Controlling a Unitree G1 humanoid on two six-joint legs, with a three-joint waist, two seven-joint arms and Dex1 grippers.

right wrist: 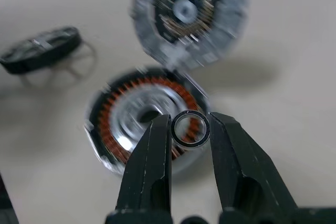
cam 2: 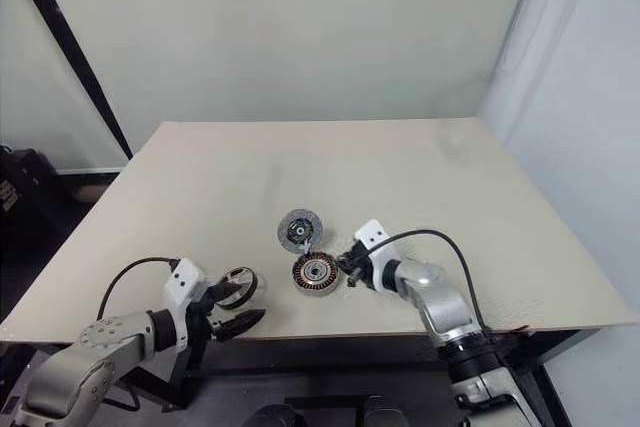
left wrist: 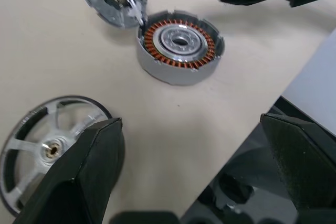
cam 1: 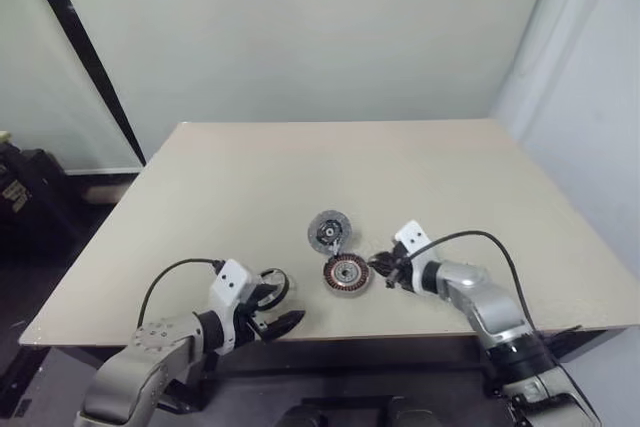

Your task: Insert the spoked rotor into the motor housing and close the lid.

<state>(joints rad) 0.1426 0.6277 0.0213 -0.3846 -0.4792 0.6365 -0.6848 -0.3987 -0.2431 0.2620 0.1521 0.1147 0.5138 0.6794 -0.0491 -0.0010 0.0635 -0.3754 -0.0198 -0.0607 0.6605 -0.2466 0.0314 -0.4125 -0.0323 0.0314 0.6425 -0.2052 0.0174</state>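
Reading left to right: left end effector [cam 1: 277, 312], fingers spread wide, over the rotor [left wrist: 44, 148] near the counter [cam 1: 250, 177] edge; housing [cam 1: 347, 275] open at centre, lid [cam 1: 329, 231] hinged back; right end effector [right wrist: 190, 129] clamped on a small black ring [right wrist: 190, 128]. Next, probably: seat ring, then rotor.
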